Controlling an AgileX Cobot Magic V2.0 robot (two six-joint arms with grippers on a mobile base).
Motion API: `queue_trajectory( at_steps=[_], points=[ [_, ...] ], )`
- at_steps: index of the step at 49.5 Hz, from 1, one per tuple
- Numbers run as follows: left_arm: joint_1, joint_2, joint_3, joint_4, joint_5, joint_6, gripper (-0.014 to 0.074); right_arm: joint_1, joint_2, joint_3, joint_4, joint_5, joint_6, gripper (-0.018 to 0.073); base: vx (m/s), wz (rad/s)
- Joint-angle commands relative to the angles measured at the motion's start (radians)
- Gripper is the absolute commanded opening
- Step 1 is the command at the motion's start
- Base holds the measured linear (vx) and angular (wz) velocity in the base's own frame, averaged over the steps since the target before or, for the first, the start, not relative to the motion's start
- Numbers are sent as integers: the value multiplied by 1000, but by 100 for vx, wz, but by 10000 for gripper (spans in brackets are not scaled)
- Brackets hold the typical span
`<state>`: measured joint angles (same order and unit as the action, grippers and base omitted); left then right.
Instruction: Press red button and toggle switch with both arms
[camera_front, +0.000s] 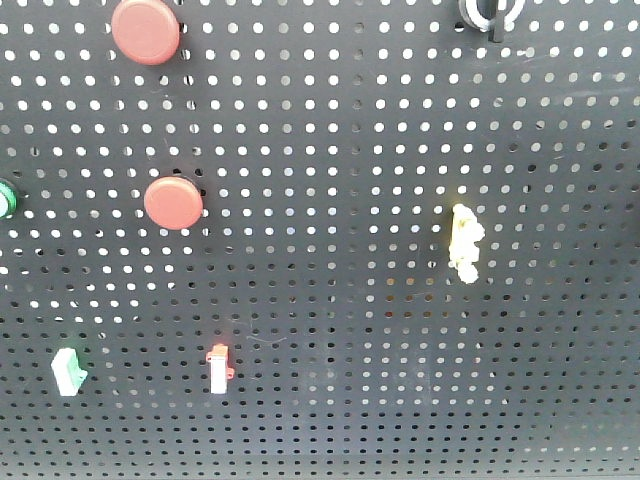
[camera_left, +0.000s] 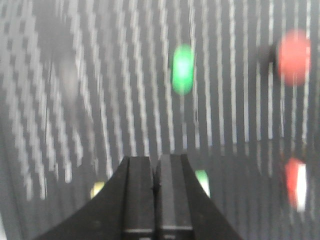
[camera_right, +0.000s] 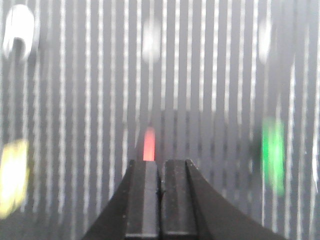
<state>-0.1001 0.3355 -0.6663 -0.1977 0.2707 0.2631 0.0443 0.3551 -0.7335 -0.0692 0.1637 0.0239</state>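
1. At the bottom of the left wrist view, the left gripper (camera_left: 155, 162) has its two black fingers pressed together, with nothing between them.
2. At the bottom of the right wrist view, the right gripper (camera_right: 161, 165) is likewise closed up and empty.
3. Beyond both lies the pegboard (camera_front: 400, 150), dark and full of holes. Both wrist views are heavily blurred.
4. Past the left gripper show a green button (camera_left: 183, 69) and, to its right, a red button (camera_left: 294, 57) with a dark collar.
5. Just above the right gripper's tips is a red blur (camera_right: 149, 143); which part it is cannot be told.
6. In the front view the red button (camera_front: 145, 30) sits at the board's top left, cut by the frame edge, above the smaller red button.
7. The toggle switch (camera_front: 490, 12) is at the top right, mostly cropped, well apart from the red button.
8. Lower down are a yellow switch (camera_front: 464, 242) and a red-and-white switch (camera_front: 219, 368).
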Motion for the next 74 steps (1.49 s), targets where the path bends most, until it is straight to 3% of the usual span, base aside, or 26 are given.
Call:
queue_trajectory(
  at_steps=[1, 11, 16, 21, 26, 31, 34, 38, 40, 61, 74],
  points=[
    [-2, 147, -185, -6, 5, 9, 1, -7, 121, -141, 1, -48, -9, -3, 0, 0],
    [-2, 285, -369, -15, 28, 6, 1, -7, 243, -234, 1, -62, -9, -3, 0, 0],
    [-2, 314, -419, -80, 22, 11, 1, -7, 269, -234, 6, -63, 10, -3, 0, 0],
    [-6, 347, -465, -196, 58, 86, 1, -7, 277, -234, 36, -33, 39, -3, 0, 0],
    [-34, 400, -509, -382, 135, 293, 1, -7, 277, -233, 75, -21, 46, -3, 0, 0],
    [-70, 469, -550, -649, 262, 601, 1, -7, 277, -233, 79, -21, 46, -3, 0, 0],
    [-88, 515, -575, -804, 325, 737, 1, -7, 277, -233, 79, -22, 46, -3, 0, 0],
    [-103, 580, -612, -961, 366, 839, 1, -7, 277, -233, 82, -23, 47, -3, 0, 0],
    [-108, 606, -632, -1003, 368, 861, 1, -7, 277, -233, 82, -23, 50, -3, 0, 0],
    [-111, 834, -898, -1040, 400, 843, 1, -7, 277, -233, 82, -23, 67, -3, 0, 0],
    [-111, 913, -946, -1054, 386, 823, 1, -7, 277, -233, 82, -23, 66, -3, 0, 0]
  ],
)
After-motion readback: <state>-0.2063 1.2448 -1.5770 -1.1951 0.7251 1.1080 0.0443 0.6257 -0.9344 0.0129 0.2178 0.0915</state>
